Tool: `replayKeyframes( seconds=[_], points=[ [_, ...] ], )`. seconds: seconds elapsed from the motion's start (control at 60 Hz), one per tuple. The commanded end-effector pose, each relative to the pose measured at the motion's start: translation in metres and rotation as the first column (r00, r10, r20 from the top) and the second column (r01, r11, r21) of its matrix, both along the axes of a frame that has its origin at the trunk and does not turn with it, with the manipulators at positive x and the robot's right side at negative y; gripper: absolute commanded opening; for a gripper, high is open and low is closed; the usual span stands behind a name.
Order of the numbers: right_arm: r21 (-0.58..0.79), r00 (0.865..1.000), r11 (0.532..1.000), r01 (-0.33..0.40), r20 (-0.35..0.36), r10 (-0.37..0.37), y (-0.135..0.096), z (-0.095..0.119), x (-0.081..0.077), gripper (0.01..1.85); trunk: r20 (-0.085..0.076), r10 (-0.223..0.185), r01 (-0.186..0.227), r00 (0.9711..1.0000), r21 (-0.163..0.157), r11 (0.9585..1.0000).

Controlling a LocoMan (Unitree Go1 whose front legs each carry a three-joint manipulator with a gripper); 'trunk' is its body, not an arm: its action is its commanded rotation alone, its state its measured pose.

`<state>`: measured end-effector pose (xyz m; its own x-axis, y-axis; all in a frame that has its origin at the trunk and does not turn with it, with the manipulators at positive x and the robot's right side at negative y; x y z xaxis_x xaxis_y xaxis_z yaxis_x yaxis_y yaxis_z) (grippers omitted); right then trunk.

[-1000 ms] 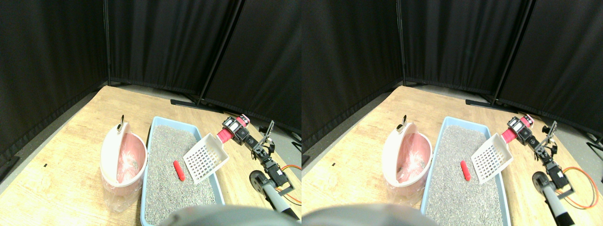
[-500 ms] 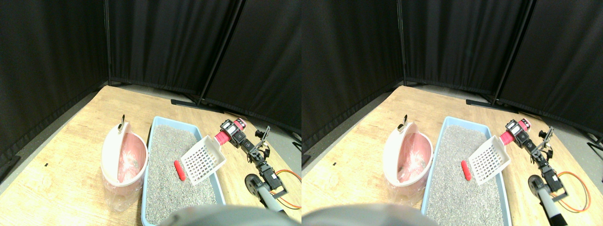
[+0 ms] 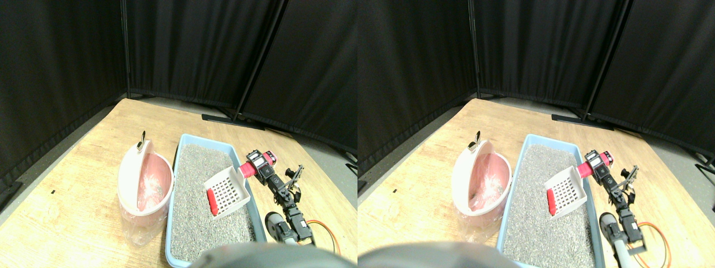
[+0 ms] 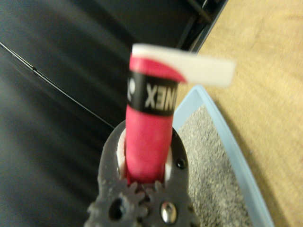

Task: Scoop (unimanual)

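To the far left of the pincer stands the round pink plastic bin with a clear liner and a raised white lid (image 3: 144, 187), touching the left wall of the light blue rectangular litter tray filled with grey granules (image 3: 177, 167). Nearer to the pincer, on the granules, lies the small red cylinder-shaped object (image 3: 211, 201), and the front lip of the white slotted plastic scoop with a handle wrapped in pink tape (image 3: 226, 189) is right against it; the scoop mouth rests low on the litter and the handle rises to the right, over the tray's right rim. The right pincer (image 3: 258, 166) is just beyond that rim, and in the wrist view its dark jaws stand closed on both sides of the pink handle (image 4: 147, 137), so I judge that it grips the scoop firmly. The step in hand seems to be the scooping itself: the lip meets the red object but the object is not yet inside. The next move probably calls for a push to the left under the object, then a lift with the mouth tilted up, and a carry over to the pink bin. It is hard to tell whether the lip is already under the object or only beside it. The wrist view is blurred and the scoop head is almost hidden there; the lower part of the tray is cut off in the wide view.
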<state>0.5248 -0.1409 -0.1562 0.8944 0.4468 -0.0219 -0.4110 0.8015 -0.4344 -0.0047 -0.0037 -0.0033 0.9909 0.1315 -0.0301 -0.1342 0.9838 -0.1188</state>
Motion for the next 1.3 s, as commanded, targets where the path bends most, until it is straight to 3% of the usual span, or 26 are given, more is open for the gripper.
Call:
replayKeyframes(
  seconds=[0.017,0.3,0.483,0.5,0.55,0.6,0.683,0.75,0.767,0.817,1.05,1.3],
  points=[
    [-0.045,0.990,0.989,-0.140,-0.043,0.138,0.016,-0.025,-0.005,0.05,-0.030,0.018,-0.018,0.9994,-0.013,0.9998],
    [-0.006,0.986,0.986,-0.165,-0.015,0.165,0.022,-0.013,-0.004,0.05,-0.032,0.012,-0.013,0.9994,-0.019,0.9997],
    [0.062,0.992,0.991,-0.116,-0.044,0.119,0.020,-0.010,-0.004,0.05,-0.033,0.013,-0.014,0.9994,-0.020,0.9997],
    [0.163,0.994,0.984,-0.065,-0.079,0.079,0.017,-0.004,-0.003,0.05,-0.033,0.013,-0.014,0.9994,-0.020,0.9997],
    [0.197,0.994,0.979,-0.042,-0.088,0.060,0.015,-0.001,-0.003,0.05,-0.033,0.009,-0.010,0.9994,-0.018,0.9998],
    [0.369,0.996,0.930,0.006,-0.087,0.028,0.011,0.005,-0.003,0.05,-0.033,0.009,-0.010,0.9994,-0.018,0.9998],
    [0.497,0.996,0.867,0.039,-0.093,0.008,0.006,0.011,-0.001,0.05,-0.034,0.008,-0.009,0.9994,-0.018,0.9998],
    [0.512,0.995,0.858,0.047,-0.100,0.005,0.005,0.011,-0.001,0.05,-0.034,0.008,-0.009,0.9994,-0.018,0.9998],
    [0.554,0.992,0.828,0.088,-0.125,-0.021,0.002,0.014,0.000,0.05,-0.034,0.008,-0.009,0.9994,-0.018,0.9998],
    [0.582,0.989,0.805,0.117,-0.140,-0.042,-0.003,0.016,0.001,0.05,-0.034,0.008,-0.009,0.9994,-0.018,0.9998],
    [0.666,0.988,0.730,0.153,-0.129,-0.088,-0.015,0.017,0.001,0.05,-0.033,0.000,-0.001,0.9995,-0.017,0.9999],
    [0.675,0.986,0.720,0.162,-0.132,-0.099,-0.022,0.036,0.005,0.05,-0.027,-0.010,0.009,0.9996,-0.012,0.9999]
  ],
)
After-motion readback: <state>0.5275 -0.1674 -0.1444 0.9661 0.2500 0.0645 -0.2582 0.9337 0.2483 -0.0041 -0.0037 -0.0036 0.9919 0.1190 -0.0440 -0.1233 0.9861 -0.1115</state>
